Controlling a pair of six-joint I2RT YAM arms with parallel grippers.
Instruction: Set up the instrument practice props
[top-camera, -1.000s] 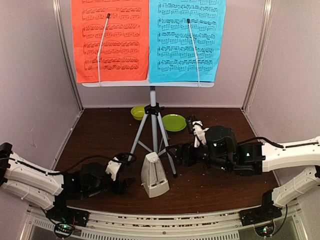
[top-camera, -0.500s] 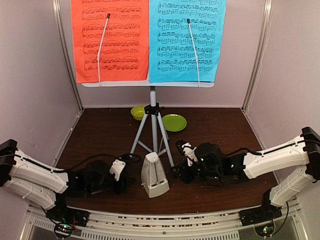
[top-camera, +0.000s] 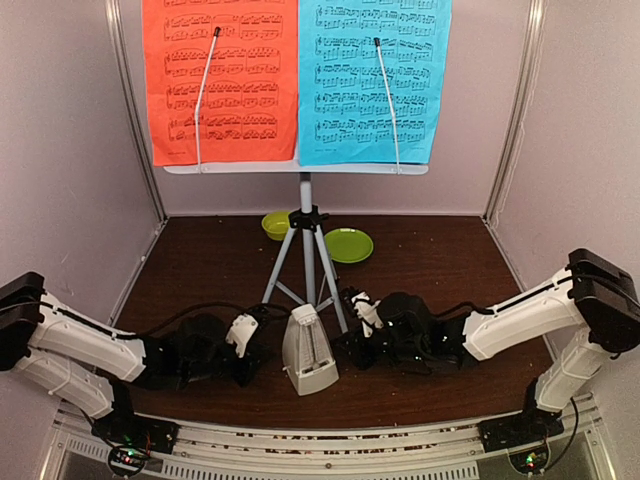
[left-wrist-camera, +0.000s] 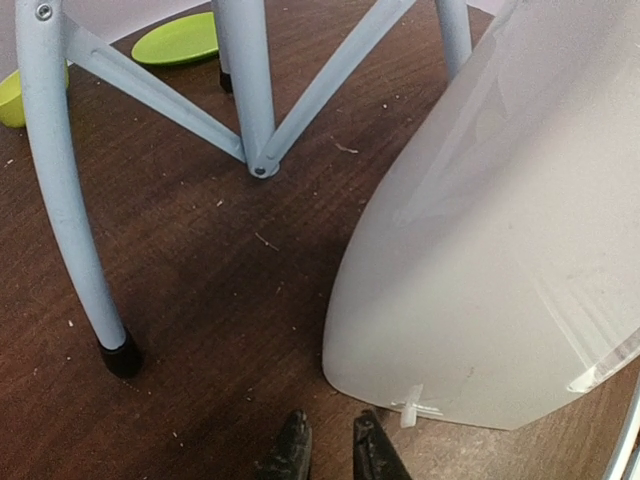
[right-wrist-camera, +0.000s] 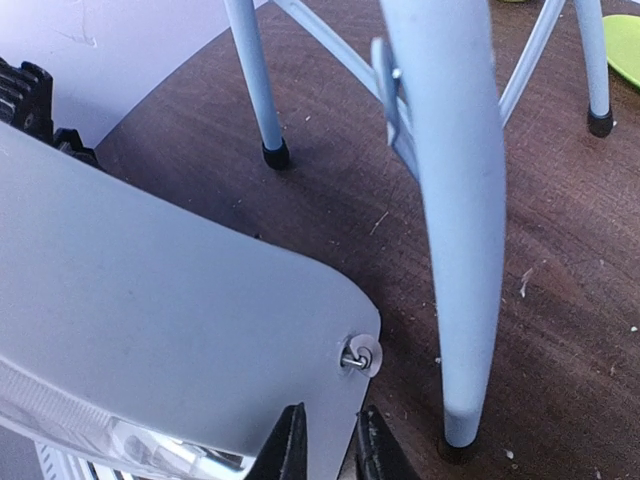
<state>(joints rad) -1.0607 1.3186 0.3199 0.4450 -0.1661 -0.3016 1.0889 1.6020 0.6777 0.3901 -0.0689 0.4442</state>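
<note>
Item: small whitish pyramid metronome (top-camera: 309, 362), standing upright on the dark wooden table (top-camera: 200, 270) at the near middle, just in front of the grey folding tripod (top-camera: 307, 262) and between the two arms. Condition: smooth, matte, rigid plastic case with rounded corners, wide at the base and tapering upward, with a small metal pin (right-wrist-camera: 357, 358) at one lower corner. Handling estimate: light and stiff. The sloped faces would likely let pads slide upward, so take it low on two opposite faces, near the base, and squeeze gently. Avoid the pin corner and the clear front edge, which look the most fragile parts. It is top-narrow, so it would probably tip if pushed high. Attendant grippers: the left gripper (left-wrist-camera: 331, 455) sits low at the case's left flank, its fingers (left-wrist-camera: 293, 452) drawn nearly together with bare table between them and nothing held. The right gripper (right-wrist-camera: 330, 445) sits at the opposite flank, likewise narrowed to a slim gap, and whether it touches the case edge cannot be told. Associated props: pale grey music-stand desk (top-camera: 300, 169) on the tripod at the rear, carrying the red music sheet (top-camera: 220, 80) and blue music sheet (top-camera: 375, 80) side by side under wire retainers. Not part of the set: lime-green bowl (top-camera: 275, 225) and lime-green plate (top-camera: 348, 245) behind the tripod.
</note>
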